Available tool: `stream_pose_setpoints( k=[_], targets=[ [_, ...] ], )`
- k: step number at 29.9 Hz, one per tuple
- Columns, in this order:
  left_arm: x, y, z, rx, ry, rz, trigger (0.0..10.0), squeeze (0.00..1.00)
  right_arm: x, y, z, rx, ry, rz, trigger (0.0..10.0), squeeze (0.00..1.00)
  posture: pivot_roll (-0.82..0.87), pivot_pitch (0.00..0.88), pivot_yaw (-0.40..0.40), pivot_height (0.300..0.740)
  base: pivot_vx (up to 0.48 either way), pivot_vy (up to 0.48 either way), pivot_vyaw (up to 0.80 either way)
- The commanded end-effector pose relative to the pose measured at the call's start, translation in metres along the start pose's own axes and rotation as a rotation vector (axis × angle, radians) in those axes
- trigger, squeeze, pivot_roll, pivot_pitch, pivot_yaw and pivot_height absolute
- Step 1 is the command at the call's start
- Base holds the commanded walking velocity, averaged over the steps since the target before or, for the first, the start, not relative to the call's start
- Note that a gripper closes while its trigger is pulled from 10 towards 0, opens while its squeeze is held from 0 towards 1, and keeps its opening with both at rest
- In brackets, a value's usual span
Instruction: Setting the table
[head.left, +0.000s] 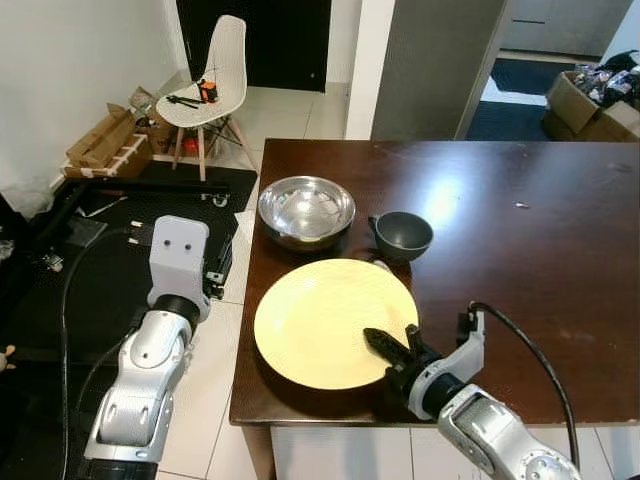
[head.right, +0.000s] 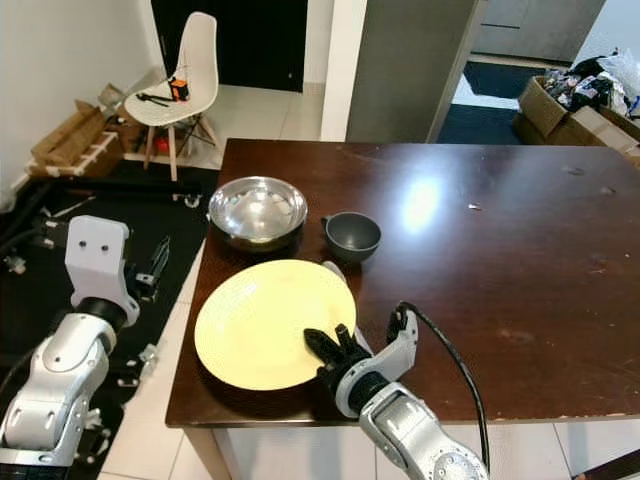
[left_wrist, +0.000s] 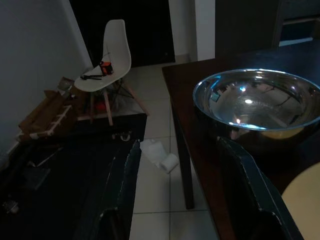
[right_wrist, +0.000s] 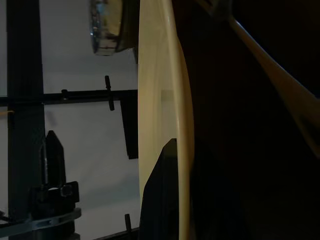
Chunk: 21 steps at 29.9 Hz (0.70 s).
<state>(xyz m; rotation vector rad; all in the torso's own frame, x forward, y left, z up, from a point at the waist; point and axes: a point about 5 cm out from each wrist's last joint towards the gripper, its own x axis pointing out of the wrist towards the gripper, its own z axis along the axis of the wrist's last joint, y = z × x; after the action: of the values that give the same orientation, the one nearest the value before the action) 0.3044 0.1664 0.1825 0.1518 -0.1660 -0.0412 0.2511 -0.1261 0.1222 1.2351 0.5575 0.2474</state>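
Right gripper (head.left: 392, 342) clamps my plate's (head.left: 320, 320) five o'clock rim; pulling could tip it off the table (head.left: 540, 250).

We're in a home's dining area: a dark wooden dining table (head.left: 560, 270) laid with a yellow plate (head.left: 320, 325), a steel bowl (head.left: 306, 210) and a grey cup (head.left: 402, 235), pale tiled floor (head.left: 290, 115), a white chair (head.left: 215, 75) far left beside cardboard boxes (head.left: 105, 145).
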Motion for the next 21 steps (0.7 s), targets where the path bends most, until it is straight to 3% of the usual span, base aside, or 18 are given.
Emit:
stream_pose_setpoints(
  k=[1,15,21],
  targets=[
    [-0.001,0.0,-0.003,0.004,0.01,0.0,10.0,0.0,0.001,-0.004,-0.001,0.005,0.006,-0.014,10.0,0.0,-0.01,0.0,0.07,0.74,0.0,0.0,0.0],
    [-0.001,0.002,-0.002,0.011,0.011,-0.002,10.0,0.0,0.02,-0.007,0.011,-0.022,-0.001,-0.008,10.0,0.0,0.02,0.0,0.081,0.74,0.0,0.0,0.0],
    [-0.002,0.003,-0.001,0.013,0.011,0.0,10.0,0.0,0.02,-0.01,0.009,-0.025,0.004,-0.014,10.0,0.0,0.02,0.0,0.082,0.74,0.0,0.0,0.0]
  ],
)
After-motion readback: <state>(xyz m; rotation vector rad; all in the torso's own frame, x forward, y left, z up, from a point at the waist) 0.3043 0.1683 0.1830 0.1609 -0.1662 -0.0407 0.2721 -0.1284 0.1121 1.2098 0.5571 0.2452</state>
